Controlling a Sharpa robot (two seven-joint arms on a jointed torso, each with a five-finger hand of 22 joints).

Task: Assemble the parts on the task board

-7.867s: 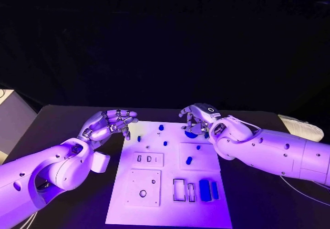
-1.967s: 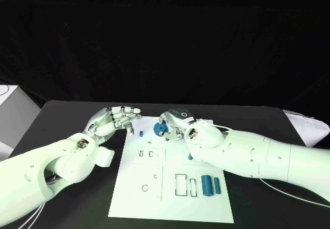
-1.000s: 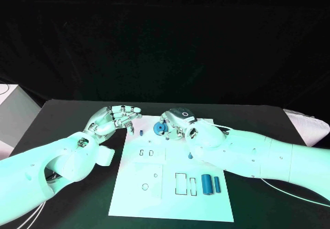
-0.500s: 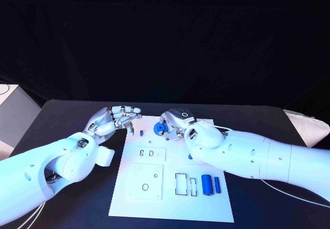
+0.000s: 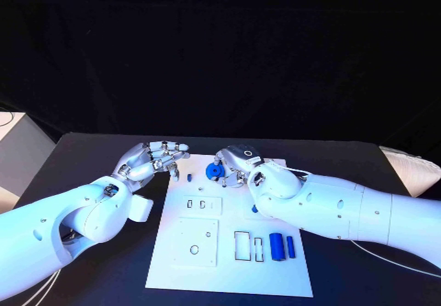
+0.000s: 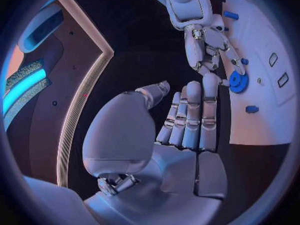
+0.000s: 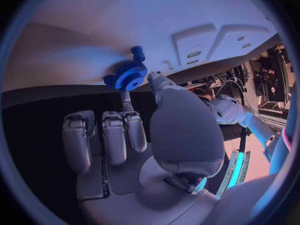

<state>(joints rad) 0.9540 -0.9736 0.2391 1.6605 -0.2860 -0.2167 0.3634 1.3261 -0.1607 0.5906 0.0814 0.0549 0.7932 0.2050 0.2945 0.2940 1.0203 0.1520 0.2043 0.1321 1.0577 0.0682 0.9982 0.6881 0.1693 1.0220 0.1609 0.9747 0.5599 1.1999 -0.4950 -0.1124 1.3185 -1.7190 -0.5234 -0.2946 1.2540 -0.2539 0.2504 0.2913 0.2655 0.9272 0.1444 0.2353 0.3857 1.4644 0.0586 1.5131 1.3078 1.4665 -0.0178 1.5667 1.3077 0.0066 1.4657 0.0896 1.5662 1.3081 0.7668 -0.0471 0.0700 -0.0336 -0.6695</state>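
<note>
Nothing much shifts since half a second ago: right hand [image 5: 237,167] still pinches the blue gear [image 5: 214,171] at its fingertips, over the far end of the task board [image 5: 230,271]. Left hand [image 5: 149,162] stays just beside it off the board's edge, fingers nearly straight, holding nothing. Two blue cylinders [image 5: 281,246] lie on the board below the right forearm.

Looking down from the robot's head onto the black table [image 5: 83,156], with the white task board [image 5: 230,268] central, near and running away toward the far edge. Sitting close behind the left hand [image 6: 181,120] and facing past its fingers toward the board's far left corner; likewise close behind the right hand [image 7: 125,135], facing the board's far end. Shared by all three: the blue gear [image 5: 214,171] [image 6: 238,81] [image 7: 130,76] at the far end.
</note>
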